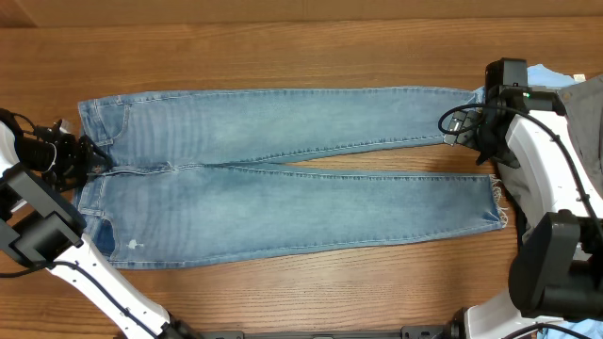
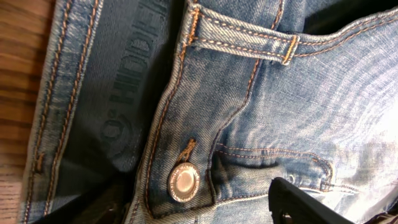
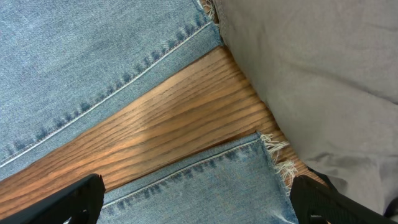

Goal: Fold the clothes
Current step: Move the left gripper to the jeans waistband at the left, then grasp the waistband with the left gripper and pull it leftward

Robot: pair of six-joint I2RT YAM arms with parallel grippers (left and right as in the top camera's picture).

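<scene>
Both legs of the jeans [image 1: 283, 179] lie unfolded on the tabletop [image 1: 283, 38] overhead; the first fold looks not yet begun. Left wrist: left pincer [image 2: 205, 202] spread astride the waistband button [image 2: 183, 182], needing to pinch. Right wrist: right pincer [image 3: 202, 199] spread, empty, above the frayed hem [image 3: 273, 149].

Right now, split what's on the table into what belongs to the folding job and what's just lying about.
Job: light-blue jeans, spread flat; grey trousers, bright-blue garment, piled at the right.
Lying about: nothing I can see besides the wooden table.
</scene>
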